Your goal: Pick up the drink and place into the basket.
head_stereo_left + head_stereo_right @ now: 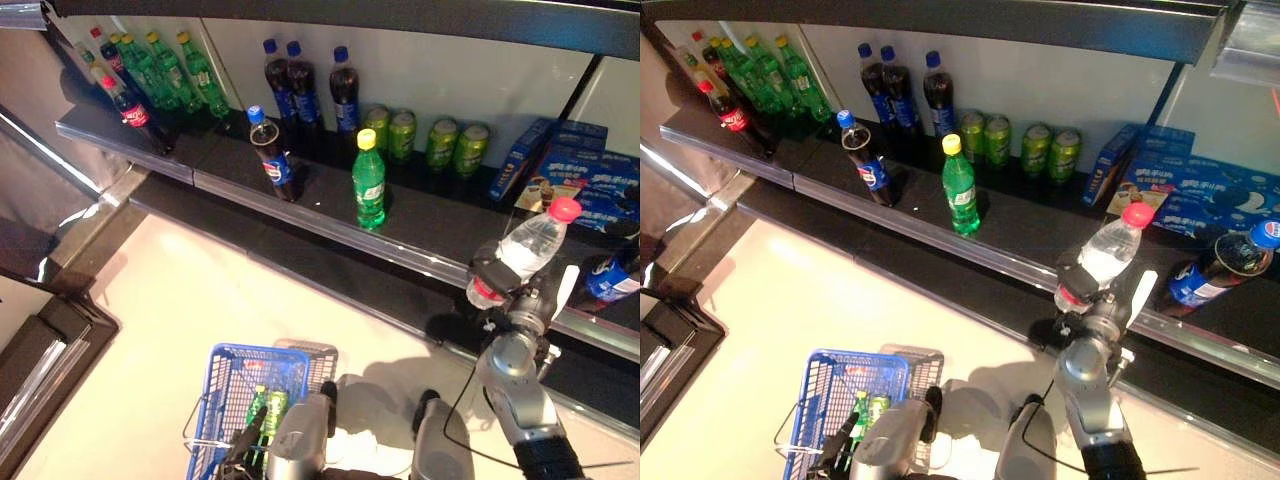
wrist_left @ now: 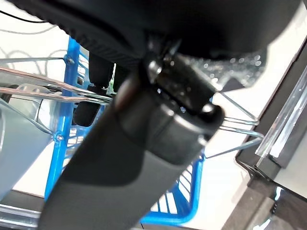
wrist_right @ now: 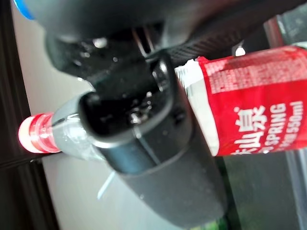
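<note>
right hand point(image 1: 520, 300): fingers clamped round water bottle point(image 1: 525, 250), lifted at the shelf point(image 1: 440, 225) edge
left hand point(image 2: 158, 115): grips basket point(image 1: 235, 395) handle
advice: keep bottle upright, swing over basket, lower before releasing

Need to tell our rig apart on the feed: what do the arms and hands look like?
Both arms are rounded silver-grey metal tubes. The right arm turns black and ribbed towards its lower end. The right hand is dark, with a white thumb cover. The left hand is dark too, and its wrist view shows glossy black housing with grey fingers.
</note>
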You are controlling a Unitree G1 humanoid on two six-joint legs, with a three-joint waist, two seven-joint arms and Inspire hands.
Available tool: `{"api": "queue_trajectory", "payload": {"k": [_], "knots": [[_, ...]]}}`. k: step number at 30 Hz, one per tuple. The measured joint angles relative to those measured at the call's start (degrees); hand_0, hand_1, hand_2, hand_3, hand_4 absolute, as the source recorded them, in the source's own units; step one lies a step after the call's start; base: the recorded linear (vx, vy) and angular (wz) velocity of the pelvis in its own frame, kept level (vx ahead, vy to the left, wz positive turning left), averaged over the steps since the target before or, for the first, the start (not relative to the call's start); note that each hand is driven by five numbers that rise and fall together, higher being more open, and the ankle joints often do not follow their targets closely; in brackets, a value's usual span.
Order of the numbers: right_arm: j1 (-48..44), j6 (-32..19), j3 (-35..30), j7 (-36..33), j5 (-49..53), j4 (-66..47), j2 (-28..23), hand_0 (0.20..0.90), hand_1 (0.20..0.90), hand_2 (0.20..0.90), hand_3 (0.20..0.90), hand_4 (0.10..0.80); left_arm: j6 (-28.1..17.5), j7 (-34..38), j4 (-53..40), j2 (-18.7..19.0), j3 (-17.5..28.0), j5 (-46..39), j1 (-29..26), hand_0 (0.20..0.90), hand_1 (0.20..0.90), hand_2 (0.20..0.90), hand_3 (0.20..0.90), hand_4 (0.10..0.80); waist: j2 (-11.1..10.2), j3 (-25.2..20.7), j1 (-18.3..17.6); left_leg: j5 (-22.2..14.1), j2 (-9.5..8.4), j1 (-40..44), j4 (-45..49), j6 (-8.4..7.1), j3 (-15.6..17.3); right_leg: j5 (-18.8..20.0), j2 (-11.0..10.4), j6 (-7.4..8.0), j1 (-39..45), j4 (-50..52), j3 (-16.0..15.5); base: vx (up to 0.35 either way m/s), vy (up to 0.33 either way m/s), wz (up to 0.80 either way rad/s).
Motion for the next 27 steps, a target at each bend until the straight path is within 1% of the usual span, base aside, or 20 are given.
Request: {"api": "queue_trajectory", "payload": {"k": [2,4,5,6,9,11,13,15,16,18,19,20,23,25,27], "knots": [[2.2,-0.1,0.0,4.8,0.2,-3.5,-1.3,0.300,0.300,0.300,0.200,0.100,0.1,-0.4,-1.0,-0.2,0.9,0.5,1.6,0.300,0.300,0.300,0.200,0.100,-0.4,-0.7,0.0,0.3,0.13,1.1,-1.4,-0.06,0.0,0.0,0.1,-0.03,0.2,-0.3,0.1,0.084,0.018,-0.03],[3.0,-0.5,0.0,7.3,0.3,-5.2,-1.5,0.300,0.300,0.300,0.200,0.100,0.1,-1.2,-1.9,-0.2,0.9,0.5,2.9,0.300,0.300,0.300,0.200,0.100,-0.6,-0.8,0.0,0.7,0.20,2.0,-2.1,-0.22,0.0,0.0,0.2,-0.14,0.8,-0.6,0.0,0.053,0.009,-0.02],[3.9,-0.8,0.1,9.8,0.3,-6.9,-1.5,0.300,0.300,0.300,0.200,0.100,0.1,-1.4,-2.7,-0.2,0.9,0.5,4.4,0.300,0.300,0.300,0.200,0.100,-0.9,-2.0,0.2,0.8,0.37,2.7,-3.4,-0.19,-0.1,0.1,0.2,-0.28,1.5,-1.4,-0.2,0.000,0.000,0.00],[4.1,-0.9,0.1,10.4,0.3,-7.2,-1.5,0.300,0.300,0.300,0.200,0.100,0.1,-1.4,-2.9,-0.2,0.9,0.5,4.8,0.300,0.300,0.300,0.200,0.100,-1.0,-2.4,0.3,0.8,0.38,3.0,-3.8,-0.18,-0.1,0.1,0.3,-0.28,1.7,-1.6,-0.2,0.000,0.000,0.00],[5.0,-3.0,0.8,13.9,0.3,-10.4,-1.4,0.300,0.300,0.300,0.200,0.100,0.0,-1.7,-4.3,-0.1,0.9,0.5,8.4,0.300,0.300,0.300,0.200,0.100,-1.9,-6.3,0.5,1.2,0.59,4.0,-5.6,-0.08,-0.2,0.0,0.8,-0.46,2.5,-2.7,-0.4,0.004,0.001,-0.01],[5.0,-4.9,1.0,15.4,0.3,-11.8,-1.2,0.300,0.300,0.300,0.200,0.100,0.1,-1.7,-4.4,0.1,0.8,0.4,9.2,0.300,0.300,0.300,0.200,0.100,-2.2,-7.4,0.5,2.0,0.71,4.8,-6.7,-0.19,-0.2,-0.1,0.8,-0.45,3.1,-3.2,-0.6,-0.044,0.011,0.03],[5.0,-6.2,1.8,18.3,2.0,-12.2,-1.1,0.300,0.300,0.300,0.200,0.100,0.1,-1.9,-5.4,1.0,0.6,0.4,10.3,0.300,0.300,0.300,0.200,0.100,-3.1,-8.8,0.5,2.2,0.81,4.9,-7.5,-0.11,-0.2,-0.1,0.7,-0.43,3.2,-3.5,-1.2,-0.085,0.032,0.08],[5.0,-6.3,2.4,20.4,3.3,-12.2,-1.0,0.300,0.300,0.300,0.200,0.100,0.1,-1.9,-6.8,1.3,0.4,0.3,10.9,0.300,0.300,0.300,0.200,0.100,-3.6,-9.4,0.5,2.2,0.88,4.9,-7.9,-0.07,-0.2,-0.1,0.8,-0.45,3.2,-3.7,-1.4,-0.089,0.028,0.04],[5.0,-6.3,4.0,22.3,4.8,-12.2,-0.5,0.300,0.300,0.300,0.200,0.100,0.1,-1.9,-7.9,1.7,0.1,-0.3,11.4,0.300,0.300,0.300,0.200,0.100,-4.0,-10.1,0.7,2.3,1.03,4.9,-8.7,0.10,-0.3,-0.1,0.7,-0.45,3.1,-4.0,-1.5,-0.072,0.015,0.04],[5.0,-6.3,4.5,22.8,5.0,-12.2,-0.3,0.300,0.300,0.300,0.200,0.100,0.1,-1.9,-8.3,1.9,-0.1,-0.4,11.7,0.300,0.300,0.300,0.200,0.100,-4.1,-10.2,0.7,2.3,1.18,4.9,-8.9,0.09,-0.3,-0.1,0.7,-0.46,3.0,-4.0,-1.5,-0.077,0.018,0.04],[5.1,-6.3,7.1,26.3,6.0,-12.2,-0.3,0.300,0.300,0.300,0.200,0.100,0.1,-1.9,-11.2,2.9,-2.2,-0.9,12.3,0.300,0.300,0.300,0.200,0.100,-4.1,-10.5,1.5,2.8,1.31,4.8,-9.7,0.48,-0.3,-0.1,0.8,-0.54,2.7,-4.3,-1.7,-0.124,0.034,0.02],[5.4,-6.2,8.1,27.8,6.7,-12.2,-0.3,0.300,0.300,0.300,0.200,0.100,0.1,-1.9,-12.6,3.2,-3.2,-1.6,12.4,0.300,0.300,0.300,0.200,0.100,-3.9,-10.6,2.2,3.0,1.31,4.8,-10.0,0.70,-0.3,-0.1,0.9,-0.60,2.6,-4.3,-1.7,-0.181,0.050,0.03],[5.3,-5.3,11.8,32.0,7.9,-12.2,-0.4,0.300,0.300,0.300,0.200,0.100,-0.4,-1.9,-14.3,4.4,-5.5,-1.1,12.7,0.300,0.300,0.300,0.200,0.100,-3.6,-10.7,2.7,3.2,1.29,4.4,-10.5,0.93,-0.5,-0.2,0.8,-0.64,2.1,-4.3,-1.9,-0.134,0.035,0.04],[5.3,-4.5,13.2,33.3,8.7,-12.2,-0.3,0.300,0.300,0.300,0.200,0.100,-0.4,-1.9,-15.6,5.3,-6.5,-1.1,13.2,0.300,0.300,0.300,0.200,0.100,-3.6,-10.8,3.1,3.2,1.22,3.9,-10.5,0.93,-0.8,-0.4,0.8,-0.66,1.7,-4.1,-2.1,-0.097,0.017,0.08],[5.3,-2.6,15.4,35.0,8.8,-12.2,-0.2,0.300,0.300,0.300,0.200,0.100,-0.4,-1.9,-18.7,7.2,-8.1,-0.5,14.2,0.300,0.300,0.300,0.200,0.100,-3.7,-10.8,4.1,3.4,0.85,3.2,-10.5,0.91,-2.0,-1.1,0.6,-0.76,1.5,-3.5,-3.3,-0.091,0.002,0.25]]}}
